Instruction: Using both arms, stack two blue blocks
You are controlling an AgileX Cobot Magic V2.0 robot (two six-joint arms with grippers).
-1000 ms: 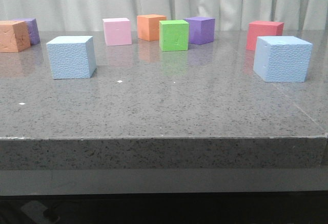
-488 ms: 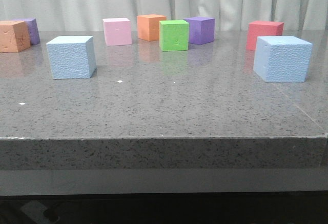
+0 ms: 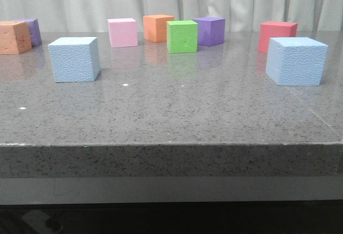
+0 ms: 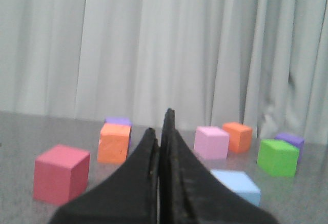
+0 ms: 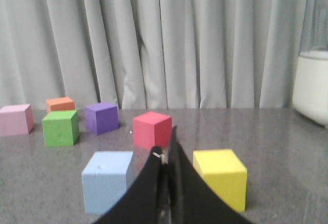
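Two pale blue blocks stand apart on the grey table: one at the left (image 3: 74, 59), the other at the right (image 3: 296, 61). Neither arm shows in the front view. In the left wrist view my left gripper (image 4: 159, 120) is shut with nothing in it, and a blue block (image 4: 237, 185) lies just beyond its fingers, partly hidden by them. In the right wrist view my right gripper (image 5: 164, 138) is also shut and empty. A blue block (image 5: 105, 180) sits close beside it, not touched.
Further back on the table stand a pink cube (image 3: 122, 32), an orange cube (image 3: 157, 28), a green cube (image 3: 181, 36), a purple cube (image 3: 209, 31), a red cube (image 3: 277, 35) and an orange cube (image 3: 14, 37). A yellow cube (image 5: 220, 177) sits by the right gripper. A curtain hangs behind.
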